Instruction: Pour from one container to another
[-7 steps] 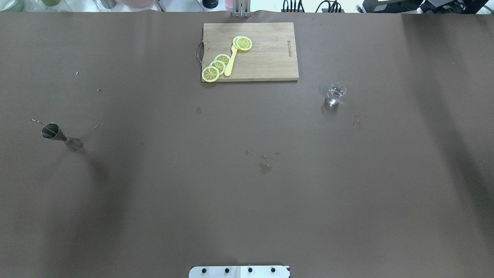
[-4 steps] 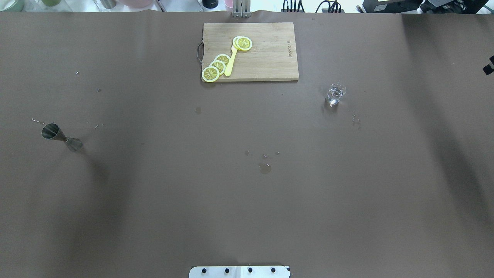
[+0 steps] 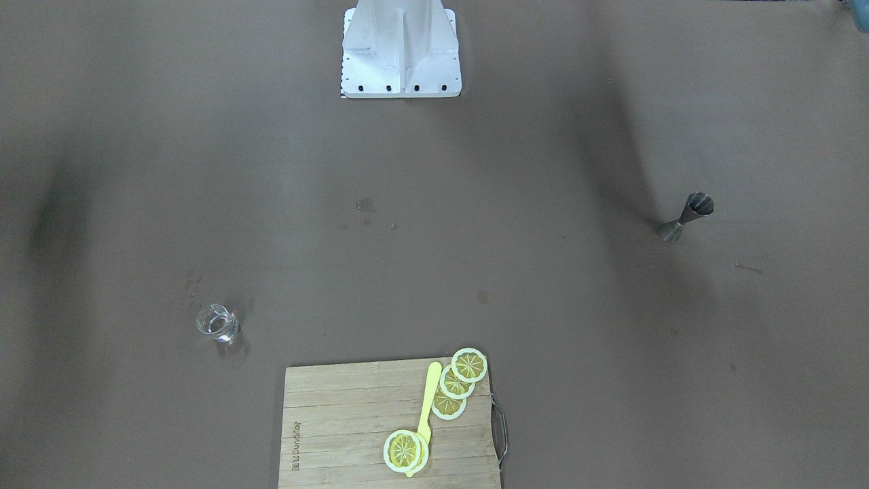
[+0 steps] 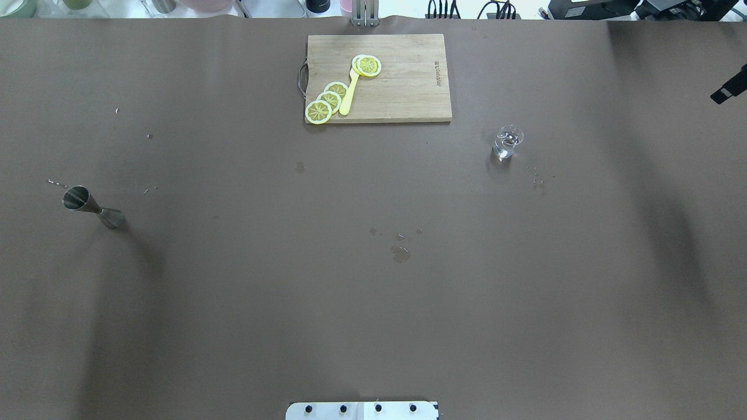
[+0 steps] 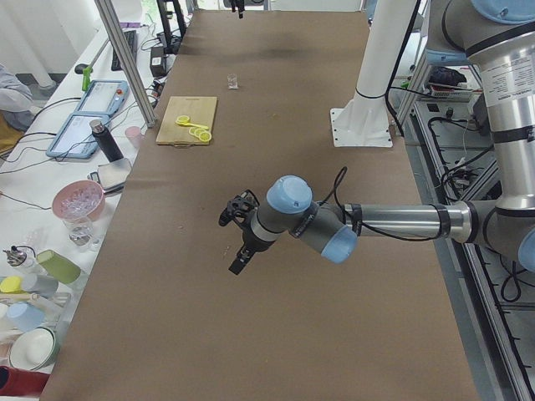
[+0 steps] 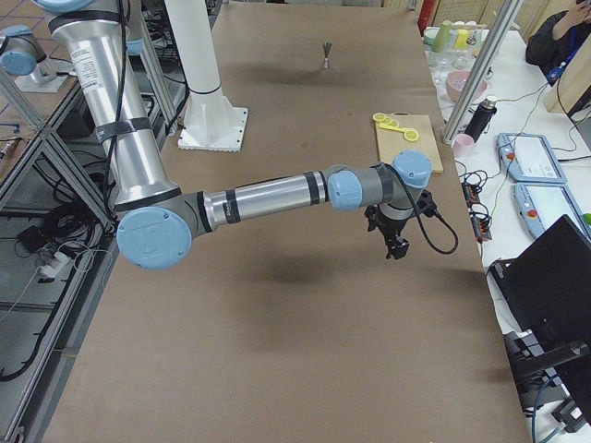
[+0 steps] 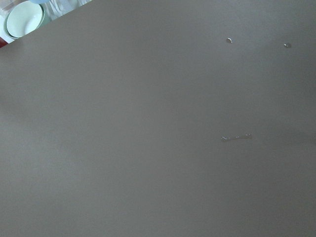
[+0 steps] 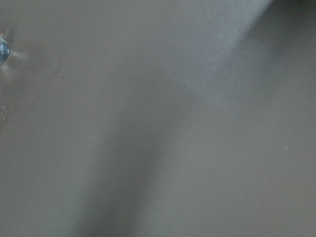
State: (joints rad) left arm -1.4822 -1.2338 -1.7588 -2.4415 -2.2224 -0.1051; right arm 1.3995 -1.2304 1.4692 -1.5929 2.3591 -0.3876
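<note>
Pre-grasp: glass cup (image 4: pixel 508 142), steel jigger (image 4: pixel 93 208) untouched, well apart. We can't tell L gripper (image 5: pixel 237 264) or R gripper (image 6: pixel 397 249) jaw state; R must reach cup.

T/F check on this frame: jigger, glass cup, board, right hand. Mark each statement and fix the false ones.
1. The jigger stands upright on the table. True.
2. The glass cup sits on the cutting board. False: it stands on the table, apart from the board.
3. The right hand grips the glass cup. False: the hand hangs well away from the cup, and nothing touches the cup.
4. The lemon slices lie on the cutting board. True.
5. The jigger and the glass cup touch. False: they stand far apart, on opposite sides of the table.
</note>
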